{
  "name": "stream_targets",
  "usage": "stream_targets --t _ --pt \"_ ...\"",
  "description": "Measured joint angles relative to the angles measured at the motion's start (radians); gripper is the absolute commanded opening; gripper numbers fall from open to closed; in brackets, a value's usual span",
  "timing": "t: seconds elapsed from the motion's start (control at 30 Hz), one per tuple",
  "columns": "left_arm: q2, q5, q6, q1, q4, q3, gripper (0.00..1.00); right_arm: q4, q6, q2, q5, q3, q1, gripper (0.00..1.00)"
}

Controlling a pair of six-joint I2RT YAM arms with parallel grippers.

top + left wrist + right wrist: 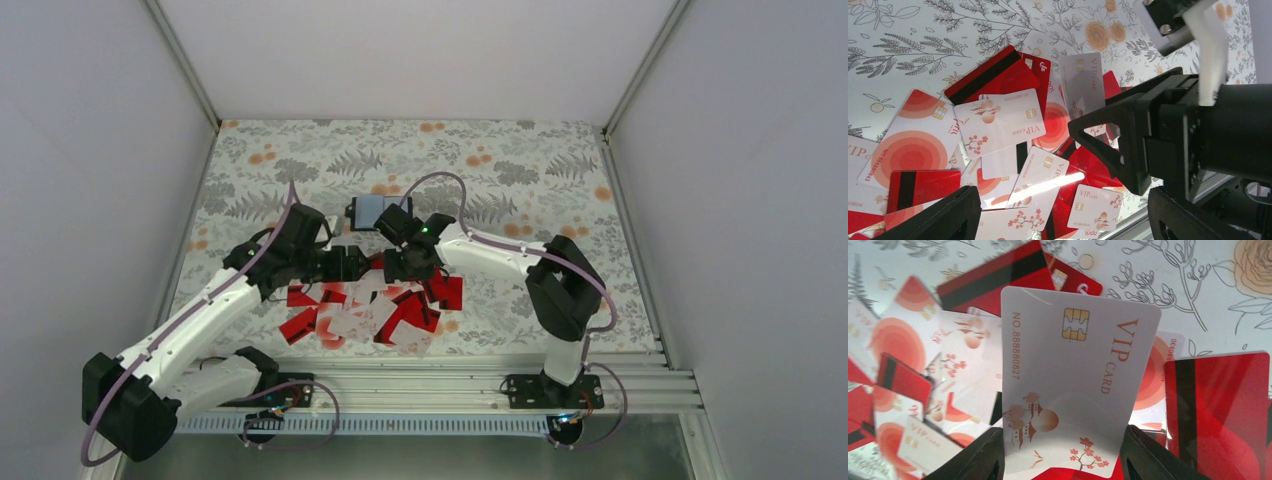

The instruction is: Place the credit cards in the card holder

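Note:
Several credit cards (385, 310), red with a dark stripe or white with red marks, lie in a loose overlapping heap at the table's near middle. The card holder (371, 212), black with a blue-grey inside, lies open just beyond the heap. My right gripper (1060, 452) is shut on a white VIP card (1073, 385), pinching its two long edges and holding it tilted above the heap (923, 370). My left gripper (1063, 212) hangs open over the cards (998, 120) with nothing between its fingers. The right gripper's black body (1148, 130) is close on its right.
The two grippers (352, 264) (400, 262) are almost touching over the heap's far edge. A floral cloth (520, 180) covers the table. White walls close it in on three sides, and a metal rail (450, 385) runs along the near edge.

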Motion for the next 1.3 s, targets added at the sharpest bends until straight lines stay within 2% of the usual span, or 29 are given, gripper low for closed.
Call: stream_targets --t 0.17,0.3,0.4,0.7,1.03,1.23,1.3 --pt "0.008 0.035 -0.017 0.053 0.027 0.006 0.78 0.043 -0.020 -0.046 -0.041 -0.003 -0.005 0.53" --pt "0.010 0.125 -0.018 0.150 0.077 0.006 0.74 0.081 -0.043 -0.091 -0.090 -0.003 -0.006 0.53" --pt "0.035 0.187 -0.014 0.179 0.110 0.008 0.68 0.104 -0.065 -0.122 -0.127 -0.003 -0.006 0.53" --pt "0.096 0.281 -0.016 0.186 0.166 0.021 0.53 0.126 -0.113 -0.146 -0.187 0.038 -0.006 0.53" --pt "0.109 0.289 -0.037 0.188 0.184 0.029 0.35 0.143 -0.115 -0.146 -0.209 0.055 -0.007 0.53" --pt "0.120 0.286 -0.057 0.189 0.196 0.037 0.29 0.143 -0.115 -0.147 -0.209 0.074 -0.007 0.53" --pt "0.125 0.284 -0.066 0.189 0.200 0.040 0.24 0.142 -0.115 -0.147 -0.208 0.080 -0.007 0.53"
